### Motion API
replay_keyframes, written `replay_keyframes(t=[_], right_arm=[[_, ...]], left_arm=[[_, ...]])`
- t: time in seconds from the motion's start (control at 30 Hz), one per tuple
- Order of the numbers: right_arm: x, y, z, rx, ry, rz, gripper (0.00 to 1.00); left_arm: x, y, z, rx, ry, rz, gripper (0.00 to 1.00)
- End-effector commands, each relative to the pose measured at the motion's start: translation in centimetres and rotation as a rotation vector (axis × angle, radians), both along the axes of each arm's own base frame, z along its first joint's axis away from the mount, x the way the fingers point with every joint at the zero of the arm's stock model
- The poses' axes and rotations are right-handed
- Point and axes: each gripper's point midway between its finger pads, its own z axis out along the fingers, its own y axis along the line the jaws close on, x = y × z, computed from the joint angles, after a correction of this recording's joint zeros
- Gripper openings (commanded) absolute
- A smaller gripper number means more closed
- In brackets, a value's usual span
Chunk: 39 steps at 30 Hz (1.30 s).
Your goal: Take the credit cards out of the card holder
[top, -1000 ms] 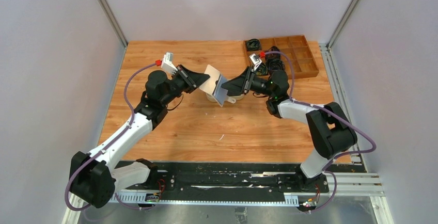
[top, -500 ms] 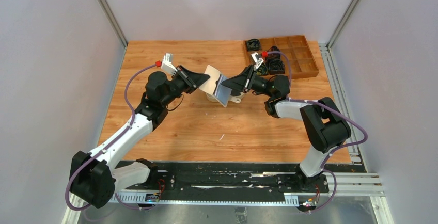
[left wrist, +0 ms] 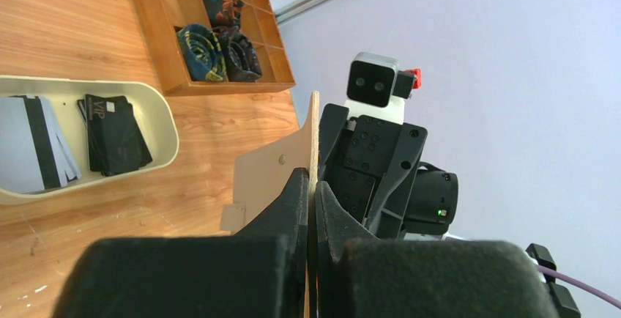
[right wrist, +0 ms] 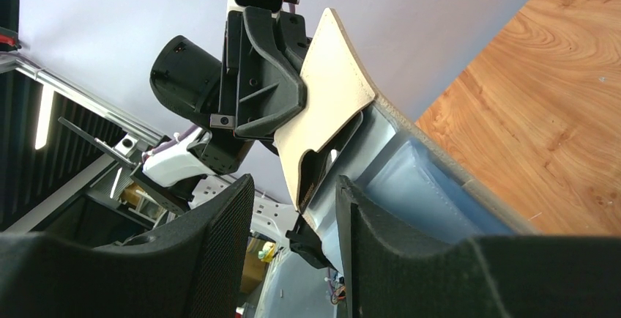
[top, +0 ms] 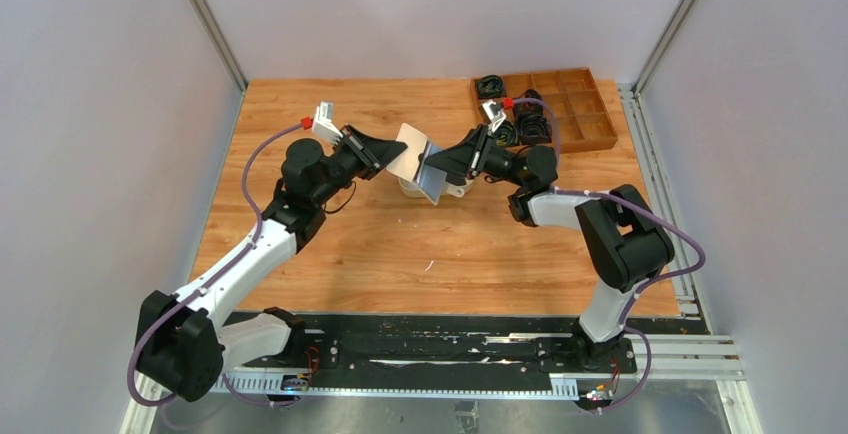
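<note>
Right arm (top: 560, 204) had tucked its elbow in since a second ago, and its jaws had narrowed a touch and nosed closer to the card holder (top: 415, 159). Left arm (top: 290, 209) hadn't budged. From overhead I saw the holder hanging in the air, spread open, just past the middle of the counter (top: 350, 244) toward 12 o'clock, right over the oval tray (top: 455, 191). Left jaws came in from the holder's 9 o'clock and were clenched tight on the cream flap (left wrist: 267, 175); my left wrist camera showed the thin edge pinched between them. Right jaws sat at its 3 o'clock, parted, astride the flap's lower corner, with a gap showing beside the cream leather (right wrist: 329, 91) and the pale blue lining (right wrist: 410, 186) running by the other finger. Down in the tray, a black card (left wrist: 113, 135) and light grey striped cards (left wrist: 33, 149) lay flat, side by side. The wooden box (top: 575, 104) sat off at 1 o'clock.
</note>
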Motion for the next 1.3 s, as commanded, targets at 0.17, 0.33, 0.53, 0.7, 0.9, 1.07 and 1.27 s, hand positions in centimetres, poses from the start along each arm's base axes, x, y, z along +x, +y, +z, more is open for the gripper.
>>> replay_keyframes(t=[0.17, 0.33, 0.53, 0.7, 0.9, 1.07, 1.27], right_arm=[[-0.6, 1.3, 1.2, 0.034, -0.062, 0.044, 0.49], [-0.6, 1.8, 1.3, 0.041, -0.059, 0.056, 0.48], [-0.9, 1.9, 2.0, 0.051, -0.069, 0.064, 0.39], [-1.1, 1.8, 2.5, 0.058, -0.078, 0.064, 0.26], [-1.0, 1.8, 2.5, 0.058, -0.075, 0.062, 0.23], [-0.9, 1.7, 2.6, 0.067, -0.068, 0.061, 0.22], [-0.7, 1.5, 2.7, 0.071, -0.066, 0.053, 0.19]], left_arm=[[0.2, -0.2, 0.3, -0.043, -0.02, -0.017, 0.0], [0.1, -0.3, 0.3, -0.051, -0.02, -0.019, 0.0], [0.2, -0.3, 0.0, -0.05, -0.015, -0.016, 0.0], [0.2, -0.3, -0.2, -0.051, -0.015, -0.015, 0.0], [0.1, -0.2, -0.2, -0.05, -0.015, -0.016, 0.0], [0.0, -0.2, -0.4, -0.048, -0.012, -0.018, 0.0], [-0.2, -0.2, -0.5, -0.048, -0.012, -0.021, 0.0]])
